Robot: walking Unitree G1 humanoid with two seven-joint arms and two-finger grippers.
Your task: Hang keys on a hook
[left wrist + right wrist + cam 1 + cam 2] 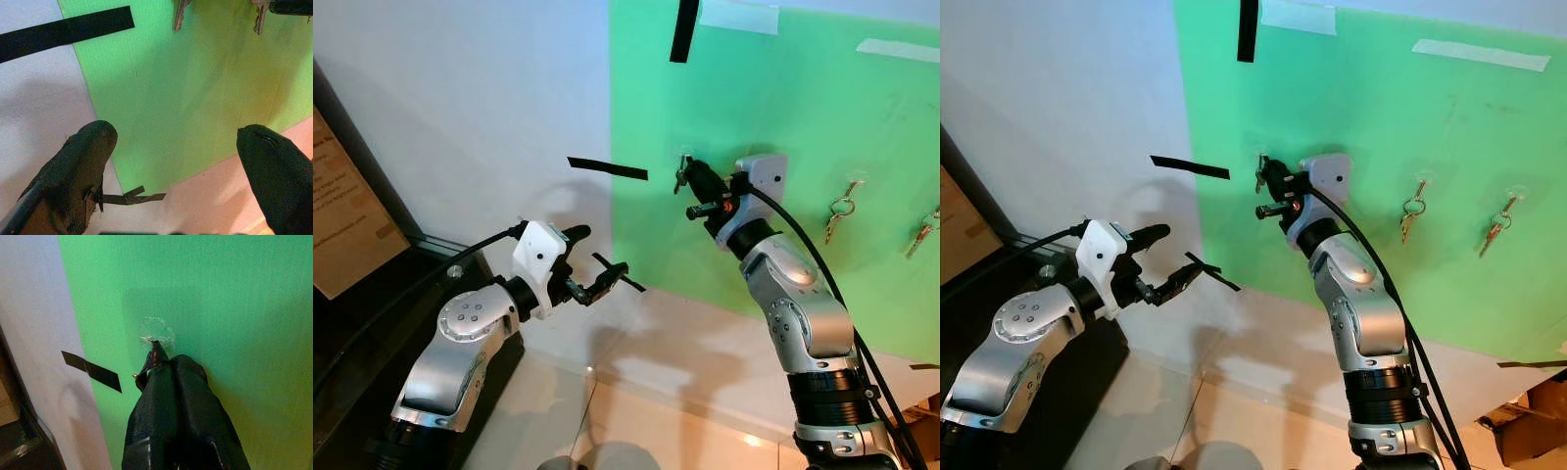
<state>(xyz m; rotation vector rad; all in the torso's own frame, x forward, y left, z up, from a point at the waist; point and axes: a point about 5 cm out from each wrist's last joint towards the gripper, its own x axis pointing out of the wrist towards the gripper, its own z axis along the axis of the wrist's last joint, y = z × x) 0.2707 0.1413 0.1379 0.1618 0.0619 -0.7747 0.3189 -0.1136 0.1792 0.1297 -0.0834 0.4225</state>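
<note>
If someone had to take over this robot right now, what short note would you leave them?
Right gripper: shut on the small metal keys, raised to the clear plastic hook on the green wall panel.
Left gripper: open, idle, holding nothing.
Done: two other key sets hang on hooks further right.
Left: I cannot tell whether the ring is over the hook; check, then release and withdraw.
</note>
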